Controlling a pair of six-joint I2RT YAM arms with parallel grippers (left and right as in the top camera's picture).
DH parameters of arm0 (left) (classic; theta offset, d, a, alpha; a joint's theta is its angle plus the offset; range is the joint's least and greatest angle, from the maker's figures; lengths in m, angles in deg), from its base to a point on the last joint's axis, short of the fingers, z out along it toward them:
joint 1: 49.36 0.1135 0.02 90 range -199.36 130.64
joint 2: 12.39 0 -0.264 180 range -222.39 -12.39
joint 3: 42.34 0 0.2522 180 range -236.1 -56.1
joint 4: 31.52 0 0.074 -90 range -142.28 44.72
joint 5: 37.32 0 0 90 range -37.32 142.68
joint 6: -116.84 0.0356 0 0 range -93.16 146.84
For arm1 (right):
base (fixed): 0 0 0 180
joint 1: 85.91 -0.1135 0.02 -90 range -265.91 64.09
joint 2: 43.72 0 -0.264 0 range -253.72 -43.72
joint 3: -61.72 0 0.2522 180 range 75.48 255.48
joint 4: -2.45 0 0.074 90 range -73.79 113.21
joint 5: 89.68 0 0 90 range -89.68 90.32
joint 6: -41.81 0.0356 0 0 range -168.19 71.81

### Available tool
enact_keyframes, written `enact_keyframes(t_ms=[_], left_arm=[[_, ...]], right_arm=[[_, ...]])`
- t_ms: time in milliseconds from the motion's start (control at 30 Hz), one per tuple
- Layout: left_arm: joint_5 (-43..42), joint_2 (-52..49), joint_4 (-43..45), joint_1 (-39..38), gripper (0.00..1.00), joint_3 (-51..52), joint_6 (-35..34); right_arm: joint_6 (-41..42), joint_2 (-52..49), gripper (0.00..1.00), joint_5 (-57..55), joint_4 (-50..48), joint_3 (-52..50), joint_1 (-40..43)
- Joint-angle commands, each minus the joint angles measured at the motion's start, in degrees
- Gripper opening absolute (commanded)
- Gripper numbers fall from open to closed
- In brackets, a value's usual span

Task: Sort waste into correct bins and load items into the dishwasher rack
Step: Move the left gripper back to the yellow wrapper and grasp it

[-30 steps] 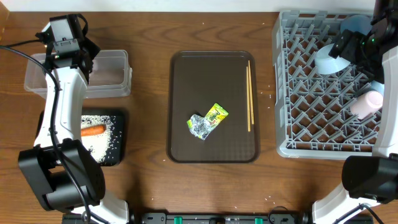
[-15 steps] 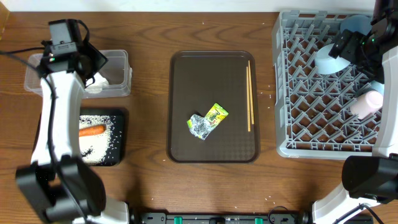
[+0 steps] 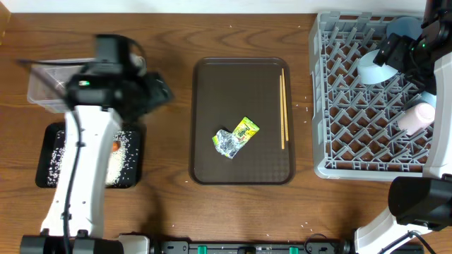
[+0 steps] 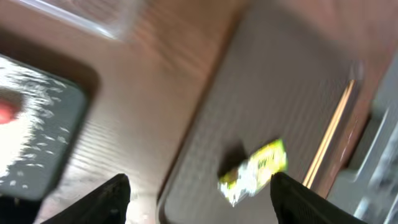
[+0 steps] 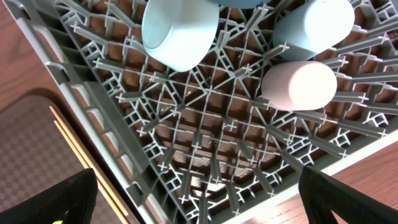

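L claw (image 4: 199, 186) wide, empty; R claw (image 5: 198, 180) wide, empty.
Snack wrapper (image 4: 254, 172) looks light, crinkly, slick; best pinch at raised crumpled end.

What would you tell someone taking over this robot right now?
Left gripper: open, empty, near the brown serving tray.
Right gripper: open, empty, over the dishwasher rack.
Done: pale blue bowl, pale blue cup and whitish cup are in the rack; rice and carrot lie in the black tray.
Left: snack wrapper to a bin, chopsticks to the rack.
Clear tub: contents hidden.
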Motion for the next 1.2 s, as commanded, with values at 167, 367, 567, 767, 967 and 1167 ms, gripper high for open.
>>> enact_keyframes(t_ms=[167, 367, 567, 767, 967, 1167], left_arm=[[4.39, -0.87, 1.33, -9.97, 0.77, 12.74, 4.09], [4.17, -0.87, 10.69, -14.34, 0.78, 22.01, 6.54], [4.20, -1.57, 22.29, -19.56, 0.87, 27.98, 7.10], [4.17, -4.98, 28.06, -22.60, 0.95, 28.39, 10.93], [4.61, -10.82, 30.45, -22.75, 0.95, 28.39, 11.91], [3.32, -13.66, 32.63, -22.77, 0.95, 28.39, 12.39]], right_arm=[[0.63, -0.07, 0.99, 0.02, 0.09, 0.24, -0.48], [0.63, -0.07, 0.99, 0.04, 0.09, 0.24, -0.50], [0.66, -0.07, 0.99, 0.02, 0.09, 0.24, -0.48], [0.63, -0.07, 0.99, 0.04, 0.09, 0.24, -0.48], [0.63, -0.07, 0.99, 0.04, 0.09, 0.24, -0.48], [0.63, -0.07, 0.99, 0.02, 0.09, 0.24, -0.48]])
